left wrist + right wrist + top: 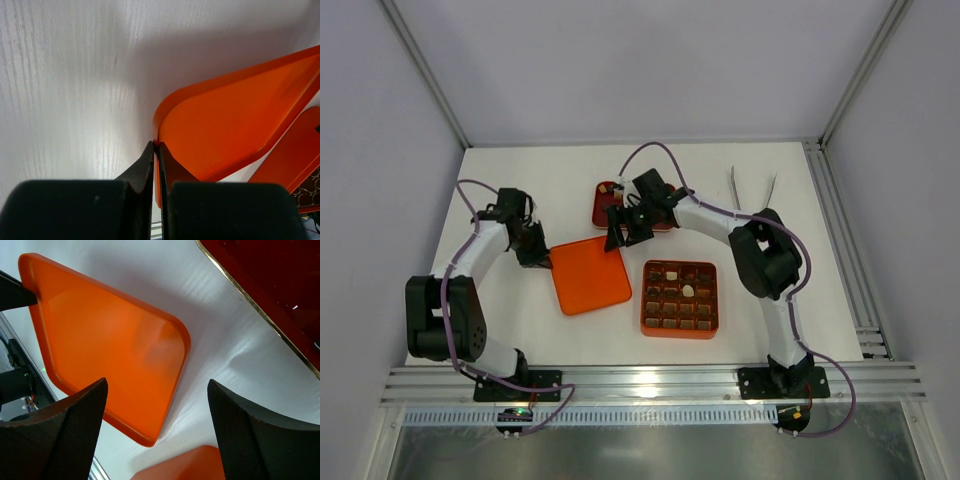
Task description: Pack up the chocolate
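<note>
Chocolate pieces (688, 290), dark, tan and cream, fill several cells of the orange gridded box (680, 298). More pieces lie in the dark red tray (603, 208). The flat orange lid (588, 275) lies left of the box. My left gripper (542, 257) is shut on the lid's left rim (156, 145), one finger on each side of it. My right gripper (625, 232) hangs open over the lid's far right corner (175, 335), holding nothing. In the right wrist view its midpoint (157, 384) sits above the lid's edge.
Thin metal tweezers (752, 190) lie at the back right of the white table. The red tray's gold-edged rim (250, 305) runs close beside the right gripper. The box's corner (185, 465) shows just below it. A metal rail (650, 385) borders the near edge.
</note>
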### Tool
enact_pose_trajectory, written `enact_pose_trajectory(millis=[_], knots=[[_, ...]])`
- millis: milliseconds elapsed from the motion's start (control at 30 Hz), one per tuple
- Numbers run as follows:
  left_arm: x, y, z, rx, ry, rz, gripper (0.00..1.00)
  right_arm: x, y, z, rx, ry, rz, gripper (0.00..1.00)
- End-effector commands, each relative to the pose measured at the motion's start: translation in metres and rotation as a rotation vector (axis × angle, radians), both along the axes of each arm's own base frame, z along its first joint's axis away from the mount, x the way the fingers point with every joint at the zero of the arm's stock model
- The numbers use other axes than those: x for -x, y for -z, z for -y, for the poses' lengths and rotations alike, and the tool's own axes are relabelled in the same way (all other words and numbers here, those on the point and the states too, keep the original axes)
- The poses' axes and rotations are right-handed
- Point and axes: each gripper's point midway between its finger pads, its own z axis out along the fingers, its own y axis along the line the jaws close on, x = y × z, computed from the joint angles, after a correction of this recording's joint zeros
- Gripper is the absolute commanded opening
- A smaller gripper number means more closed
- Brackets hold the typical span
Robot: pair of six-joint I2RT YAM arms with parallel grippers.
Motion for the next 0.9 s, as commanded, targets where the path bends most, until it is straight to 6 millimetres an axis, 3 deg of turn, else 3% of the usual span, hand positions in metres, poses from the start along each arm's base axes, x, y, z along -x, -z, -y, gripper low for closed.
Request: enact_pose_trajectory(millis=[0, 433, 867], knots=[[-0.007, -0.012, 0.005, 0.042, -0.005, 0.056, 0.00, -0.002, -0.010, -0.017, -0.090, -0.027, 0.026, 0.81], [-0.007, -0.014, 0.008, 0.064, -0.011, 0.077, 0.00, 0.003, 0.011, -0.023, -0.110, -0.017, -0.024, 0.80], [-0.009, -0.021, 0.008, 0.071, -0.026, 0.112, 0.00, 0.013, -0.007, -0.035, -0.217, -0.051, -0.059, 0.77]])
